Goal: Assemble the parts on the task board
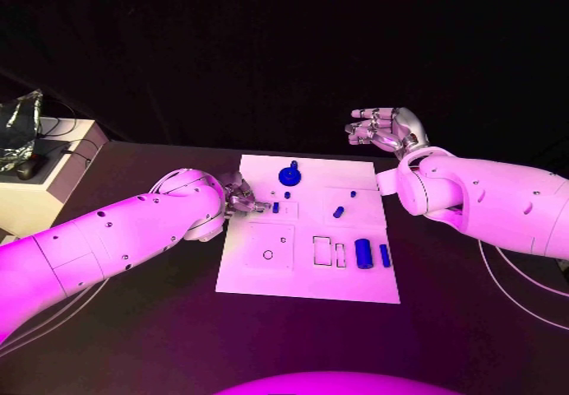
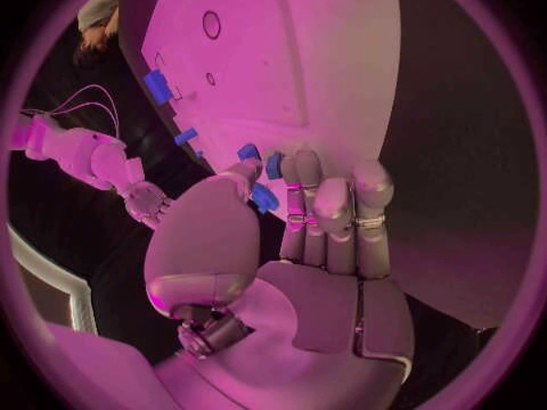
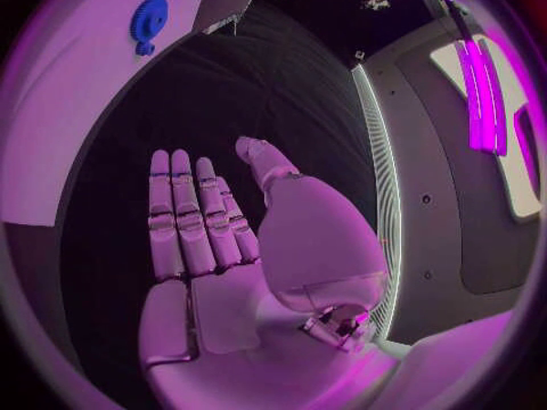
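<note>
At the white board's (image 1: pixel 311 267) left edge, the left hand (image 2: pixel 302 219) seems to pinch a small blue part (image 2: pixel 263 197), half hidden by fingers. Beyond its far-right corner, the right hand (image 3: pixel 217 237) hovers, fingers straight, empty.

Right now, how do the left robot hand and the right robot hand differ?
The left robot hand sits low at the white task board's left edge, while the right robot hand is raised beyond the board's far right corner. The left hand pinches a small blue part between thumb and fingers; the right hand holds nothing, its fingers straight and open. Both are silver, on white arms.
</note>
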Action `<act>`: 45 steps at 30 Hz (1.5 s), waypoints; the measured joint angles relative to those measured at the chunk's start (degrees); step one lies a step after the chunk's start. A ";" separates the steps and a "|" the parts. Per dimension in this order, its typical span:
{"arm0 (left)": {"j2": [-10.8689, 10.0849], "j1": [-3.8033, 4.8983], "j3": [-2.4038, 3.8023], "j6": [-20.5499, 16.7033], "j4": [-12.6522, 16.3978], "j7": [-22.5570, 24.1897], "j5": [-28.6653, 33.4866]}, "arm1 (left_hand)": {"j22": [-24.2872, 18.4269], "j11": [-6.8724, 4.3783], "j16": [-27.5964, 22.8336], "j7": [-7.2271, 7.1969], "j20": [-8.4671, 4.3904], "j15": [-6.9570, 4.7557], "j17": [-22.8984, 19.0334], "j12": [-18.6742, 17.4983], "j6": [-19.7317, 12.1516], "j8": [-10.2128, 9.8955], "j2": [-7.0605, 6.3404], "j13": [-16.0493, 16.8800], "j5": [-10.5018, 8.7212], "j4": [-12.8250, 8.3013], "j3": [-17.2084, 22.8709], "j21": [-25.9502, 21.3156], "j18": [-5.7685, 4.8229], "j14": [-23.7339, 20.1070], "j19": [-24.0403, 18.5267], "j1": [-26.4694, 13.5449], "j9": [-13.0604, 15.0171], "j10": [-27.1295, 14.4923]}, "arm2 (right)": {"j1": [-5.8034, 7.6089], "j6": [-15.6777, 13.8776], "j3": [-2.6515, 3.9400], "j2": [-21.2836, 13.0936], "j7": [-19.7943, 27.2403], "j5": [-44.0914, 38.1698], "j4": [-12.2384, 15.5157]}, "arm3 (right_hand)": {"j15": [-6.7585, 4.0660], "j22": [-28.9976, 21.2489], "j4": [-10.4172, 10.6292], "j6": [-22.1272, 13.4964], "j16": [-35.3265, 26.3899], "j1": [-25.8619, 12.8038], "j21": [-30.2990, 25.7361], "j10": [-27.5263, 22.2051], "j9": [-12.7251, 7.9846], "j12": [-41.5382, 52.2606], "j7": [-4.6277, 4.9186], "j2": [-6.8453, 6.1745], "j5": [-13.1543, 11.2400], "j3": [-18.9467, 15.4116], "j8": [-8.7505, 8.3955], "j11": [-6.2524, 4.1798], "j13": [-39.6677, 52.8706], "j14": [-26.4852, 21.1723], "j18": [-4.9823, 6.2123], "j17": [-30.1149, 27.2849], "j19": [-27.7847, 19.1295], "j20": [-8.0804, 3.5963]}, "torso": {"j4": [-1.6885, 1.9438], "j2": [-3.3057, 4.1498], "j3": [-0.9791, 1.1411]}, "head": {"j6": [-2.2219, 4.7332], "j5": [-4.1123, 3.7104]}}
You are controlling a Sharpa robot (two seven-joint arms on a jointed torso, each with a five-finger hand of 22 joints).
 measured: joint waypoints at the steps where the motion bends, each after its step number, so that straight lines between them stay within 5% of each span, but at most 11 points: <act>1: 0.00 0.00 0.00 -0.03 0.01 0.00 -0.01 | 0.00 0.00 0.00 0.00 0.00 0.00 0.00 0.00 0.00 0.00 0.00 0.00 0.00 0.00 0.00 0.00 0.00 0.00 0.00 0.00 0.00 0.00 | 0.00 0.00 0.00 0.00 0.00 0.00 0.00 | 0.00 0.00 0.00 0.00 0.00 0.00 0.00 0.00 0.00 0.00 0.00 0.00 0.00 0.00 0.00 0.00 0.00 0.00 0.00 0.00 0.00 0.00 | 0.00 0.00 0.00 | -0.02 -0.01; 45: -1.12 -0.34 0.13 -1.06 1.61 -0.98 0.09 | 0.04 0.00 0.00 0.02 0.00 0.00 0.12 0.00 0.00 0.00 0.48 -0.01 0.00 -0.16 -0.15 0.00 0.00 0.00 0.00 0.48 -0.17 0.00 | -0.08 0.01 0.02 -0.19 0.01 0.00 -0.02 | 0.00 0.00 -0.16 0.00 0.00 0.00 0.00 0.00 0.00 0.00 0.00 0.00 0.00 0.16 0.00 0.00 0.00 0.00 0.00 0.00 0.00 0.00 | 0.01 -0.03 -0.01 | 0.01 -0.02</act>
